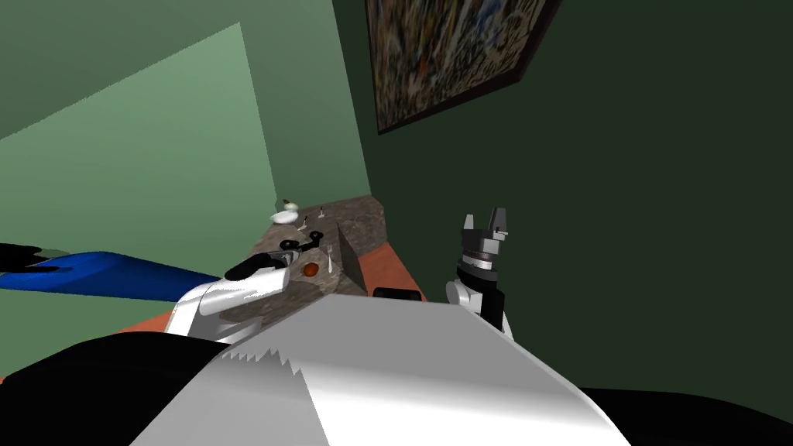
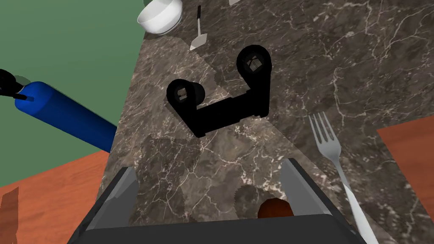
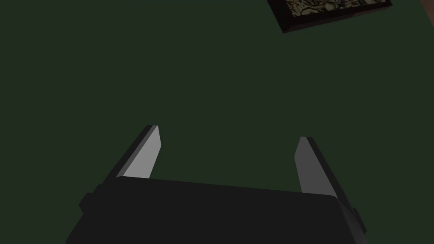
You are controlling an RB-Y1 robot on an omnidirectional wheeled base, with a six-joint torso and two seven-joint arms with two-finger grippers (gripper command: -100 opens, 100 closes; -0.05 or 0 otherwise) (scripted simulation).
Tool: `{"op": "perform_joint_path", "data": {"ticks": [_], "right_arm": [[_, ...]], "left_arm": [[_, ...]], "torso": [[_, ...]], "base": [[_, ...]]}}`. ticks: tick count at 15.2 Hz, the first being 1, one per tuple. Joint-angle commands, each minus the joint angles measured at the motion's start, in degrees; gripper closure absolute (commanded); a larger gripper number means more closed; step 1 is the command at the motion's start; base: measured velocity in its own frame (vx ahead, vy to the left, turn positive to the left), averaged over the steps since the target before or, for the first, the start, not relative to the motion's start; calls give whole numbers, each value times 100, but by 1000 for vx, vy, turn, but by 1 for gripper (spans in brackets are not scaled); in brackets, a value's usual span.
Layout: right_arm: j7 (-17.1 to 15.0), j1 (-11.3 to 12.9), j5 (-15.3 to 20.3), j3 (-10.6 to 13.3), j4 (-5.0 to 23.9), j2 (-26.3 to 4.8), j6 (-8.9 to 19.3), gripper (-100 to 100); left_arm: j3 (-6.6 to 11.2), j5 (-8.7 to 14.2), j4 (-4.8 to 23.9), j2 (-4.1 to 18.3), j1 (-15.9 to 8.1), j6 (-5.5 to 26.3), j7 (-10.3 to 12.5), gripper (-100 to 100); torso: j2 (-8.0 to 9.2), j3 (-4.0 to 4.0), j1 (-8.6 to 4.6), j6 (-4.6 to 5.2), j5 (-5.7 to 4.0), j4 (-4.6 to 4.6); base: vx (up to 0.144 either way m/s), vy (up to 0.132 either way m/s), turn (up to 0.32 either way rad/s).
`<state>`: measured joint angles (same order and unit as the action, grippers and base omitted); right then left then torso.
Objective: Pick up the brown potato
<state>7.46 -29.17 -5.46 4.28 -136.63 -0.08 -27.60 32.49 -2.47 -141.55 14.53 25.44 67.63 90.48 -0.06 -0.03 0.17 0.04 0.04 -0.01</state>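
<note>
The brown potato [image 2: 275,208] lies on the dark marble counter [image 2: 360,63], a small reddish-brown lump. In the left wrist view it sits just inside one finger [image 2: 296,186] of my left gripper [image 2: 207,169], low near the gripper body, which hides part of it. The left gripper hovers over the counter, open, with nothing in its grip. In the head view the potato [image 1: 310,269] rests close to the counter's near edge, beside my left forearm [image 1: 248,288]. My right gripper [image 1: 486,219] is raised off to the right, open and empty [image 3: 228,134].
A black two-lobed object [image 2: 224,95] lies on the counter just beyond the left fingers. A grey fork [image 2: 335,156] lies beside the potato. Farther back stand a white bowl [image 2: 161,15] and a small utensil [image 2: 198,29]. A blue cylinder [image 2: 63,114] juts in beside the counter's edge.
</note>
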Motion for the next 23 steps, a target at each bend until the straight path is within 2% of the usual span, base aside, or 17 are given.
{"op": "perform_joint_path", "data": {"ticks": [1, 2, 3, 5, 6, 7, 9, 10, 12, 13, 15, 16, 18, 19, 20, 21, 23], "right_arm": [[0, 0, 0, 0, 0, 0, 0, 0], [0, 0, 0, 0, 0, 0, 0, 0], [0, -1, 0, -1, 0, 0, 0, 0], [0, 0, 0, 0, 0, 0, 0, 0], [0, -1, 0, -1, 0, 0, 0, 0], [0, -2, 0, -1, 0, 0, 0, 0], [0, 0, 0, 0, 0, 0, 0, 0], [0, -1, 0, -1, 0, 0, 0, 0], [0, 0, 0, -1, 0, 0, 0, 0], [0, -1, 0, -1, 0, 0, 0, 0], [0, 0, 0, -1, 0, 0, 0, 0], [0, -2, 0, -1, 0, 0, 0, 0], [0, -1, 0, -1, 0, -1, 0, 0], [0, -1, 0, -1, 0, 0, 0, 0], [0, -1, 0, -1, 0, 0, 0, 0], [0, -1, 0, -1, 0, 0, 0, 0], [0, 0, 0, -1, 0, -1, 0, 0]], "left_arm": [[98, -26, 1, -11, -7, 286, 286, -100], [98, -26, 1, -11, -7, 373, 337, -100], [244, -45, 13, -48, 26, 510, 510, -100], [244, -45, 13, -48, 26, 721, 681, -100], [244, -45, 13, -48, 26, 739, 681, -100], [384, -63, 29, -91, 61, 906, 915, -100], [384, -63, 29, -91, 61, 1090, 1008, -100], [518, -77, 49, -142, 98, 1224, 1217, -100], [518, -77, 49, -142, 98, 1426, 1317, -100], [645, -89, 71, -200, 137, 1580, 1528, -100], [645, -89, 71, -200, 137, 1746, 1607, -100], [765, -99, 94, -268, 176, 1893, 1830, -100], [765, -99, 94, -268, 176, 2051, 1879, -100], [879, -107, 117, -345, 217, 2253, 2099, -100], [879, -107, 117, -345, 217, 2343, 2132, -100], [983, -113, 140, -431, 257, 2486, 2298, -100], [983, -113, 140, -431, 257, 2623, 2364, -100]], "torso": [[0, 0, 0, 0, 0, 0], [0, 0, 2, 0, 0, 0], [0, 0, 3, -5, 1, 0], [2, 1, 8, -1, 1, 1], [1, 1, 9, -7, 2, 0], [0, 0, 2, -9, 1, 0], [-1, -1, 2, 1, 0, 0], [-2, -1, 2, -5, 1, 0], [4, 2, 6, -3, 1, 1], [2, 2, 6, -6, 2, 1], [0, 0, 7, -1, 1, 0], [-1, 0, 7, -7, 2, 0], [3, 2, 10, -3, 2, 1], [2, 2, 7, -7, 2, 1], [2, 1, 6, -4, 2, 1], [2, 1, 5, -3, 1, 1], [6, 3, 11, -2, 2, 1]], "base": [[-8, 48, -404], [-11, 45, -172], [-13, 52, -379], [-14, 60, -252], [-8, 31, 41], [-9, 32, -257], [-9, 42, -305], [-25, 45, -306], [-22, 54, -228], [-14, 45, -379], [-16, 54, -255], [-21, 51, -307], [-28, 52, -209], [-24, 44, -232], [-25, 45, -311], [-36, 53, -337], [-35, 57, -266]]}}
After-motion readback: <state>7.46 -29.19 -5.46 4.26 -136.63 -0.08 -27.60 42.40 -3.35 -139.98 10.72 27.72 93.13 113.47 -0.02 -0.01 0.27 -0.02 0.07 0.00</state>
